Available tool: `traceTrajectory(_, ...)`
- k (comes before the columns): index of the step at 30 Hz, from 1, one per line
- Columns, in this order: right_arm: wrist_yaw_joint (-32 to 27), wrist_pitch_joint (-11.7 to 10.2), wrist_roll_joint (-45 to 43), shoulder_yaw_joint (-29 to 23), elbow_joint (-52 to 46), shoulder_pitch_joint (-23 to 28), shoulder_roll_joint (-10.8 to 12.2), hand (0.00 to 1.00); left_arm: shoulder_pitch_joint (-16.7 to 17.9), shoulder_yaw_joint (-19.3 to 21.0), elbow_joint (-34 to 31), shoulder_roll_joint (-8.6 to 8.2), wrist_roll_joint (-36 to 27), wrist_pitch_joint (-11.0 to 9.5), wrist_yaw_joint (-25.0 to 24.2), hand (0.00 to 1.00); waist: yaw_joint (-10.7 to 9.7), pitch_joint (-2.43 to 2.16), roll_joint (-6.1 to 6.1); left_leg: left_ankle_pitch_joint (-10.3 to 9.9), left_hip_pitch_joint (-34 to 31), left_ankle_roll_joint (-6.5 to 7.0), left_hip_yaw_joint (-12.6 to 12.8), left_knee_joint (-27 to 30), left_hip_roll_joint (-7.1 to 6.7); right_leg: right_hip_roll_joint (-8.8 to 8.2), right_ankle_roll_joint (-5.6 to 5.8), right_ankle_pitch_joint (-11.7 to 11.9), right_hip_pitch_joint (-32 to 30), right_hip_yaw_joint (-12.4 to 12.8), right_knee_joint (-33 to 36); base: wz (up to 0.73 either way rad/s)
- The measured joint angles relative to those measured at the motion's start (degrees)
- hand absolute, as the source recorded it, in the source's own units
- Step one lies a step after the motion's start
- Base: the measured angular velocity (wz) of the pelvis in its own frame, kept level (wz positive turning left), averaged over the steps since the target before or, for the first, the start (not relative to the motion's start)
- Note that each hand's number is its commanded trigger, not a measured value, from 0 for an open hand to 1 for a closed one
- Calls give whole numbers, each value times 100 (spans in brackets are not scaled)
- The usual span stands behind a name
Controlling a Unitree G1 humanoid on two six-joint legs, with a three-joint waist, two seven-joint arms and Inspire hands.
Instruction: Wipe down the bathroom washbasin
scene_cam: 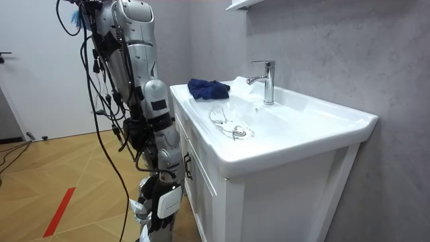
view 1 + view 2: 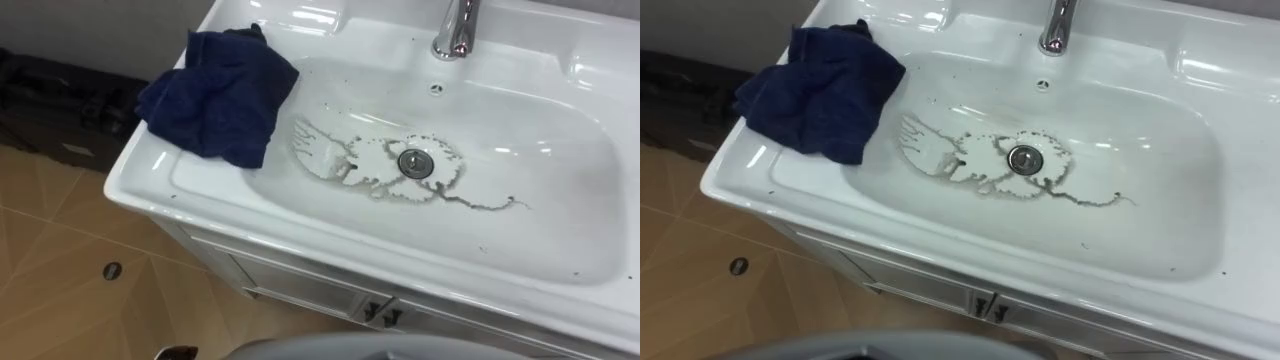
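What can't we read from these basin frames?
Part of the basin under the blue cloth: both eye views, cloth covers it.
Top of the faucet: both eye views, cut by the top edge.
Right end of the basin: left eye view, cut by the right edge.
Outline of the stain: room view, too small.

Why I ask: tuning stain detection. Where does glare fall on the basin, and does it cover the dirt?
Left eye view: bright glare on the basin back ledge, none over the dirt around the drain. Right eye view: the same. Room view: even light, tap gleams.
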Motion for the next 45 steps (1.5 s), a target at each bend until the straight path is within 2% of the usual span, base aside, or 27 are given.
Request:
traceTrajectory(6, 10, 42, -8, 2, 11, 5, 0, 0, 0, 1, 0, 0, 10, -7, -32, 0, 6, -2, 1, 0, 30, -1, 1, 2, -2, 2, -2, 1, 14, 23, -2, 0)
traceTrajectory(10, 16, 41, -11, 6, 12, -46, -1, 0, 15, 1, 1, -1, 11, -18, -21, 0, 15, 0, 10, 1, 78, -1, 38, -4, 2, 10, -2, 1, 29, 147, 0, -5)
traceTrajectory(22, 179, 31, 3, 6, 6, -81, -12, 0, 21, 19, 4, 0, 2, -38, 61, 0, 21, 18, 13, 2, 112, -5, 17, -66, 3, 21, -2, 1, 92, 120, -19, 1)
traceTrajectory(26, 217, 38, 1, 12, 7, -102, -10, 0, 20, 110, 6, -3, -244, -37, 151, 0, 17, 19, 9, 5, 113, -9, -37, -55, 0, 15, -2, 1, 95, -30, -12, 7)
traceTrajectory(30, 207, 39, -2, 6, 7, -130, -11, 0, 61, 248, 53, -8, -467, -35, 226, 0, 33, 16, -10, 6, 111, -11, -55, -44, -3, 14, -2, 1, 104, -56, -8, 3)
traceTrajectory(34, 173, 46, -3, 8, -7, -204, -10, 0, 172, 571, 71, -10, -713, -64, 336, 0, 72, 21, -48, 4, 74, -11, -84, -64, -9, -11, -2, 1, 91, -376, -4, 4)
traceTrajectory(36, 154, 42, 0, 7, -8, -235, -11, 0, 192, 579, 69, -5, -787, -68, 412, 0, 121, 20, -57, 4, 64, -10, -114, -56, -17, -15, -2, 2, 92, -397, -2, 9)
traceTrajectory(40, 97, -13, -1, 8, -49, -279, -16, 0, 269, 792, 68, -3, -1027, -174, 629, 0, 308, 6, -35, 4, 5, -11, -207, 2, -26, -20, -3, 2, 92, -521, 0, 15)
traceTrajectory(41, 53, -108, 7, 9, -4, -293, -18, 0, 303, 803, 66, -2, -1199, -202, 733, 0, 339, 1, -21, 4, 0, -11, -238, 12, -32, -20, -3, 2, 102, -522, 1, 10)
traceTrajectory(43, 41, -165, 6, 9, 13, -279, -18, 0, 397, 848, 60, -5, -1388, -276, 831, 0, 352, -8, 4, 4, 3, -11, -266, 44, -41, -24, -2, 2, 115, -523, 8, 9)
traceTrajectory(45, 41, -192, 9, 11, 11, -266, -18, 0, 459, 1074, 55, -3, -1457, -290, 867, 0, 373, -1, -2, 5, -5, -12, -317, 97, -53, -30, -2, 2, 142, -572, 6, 12)
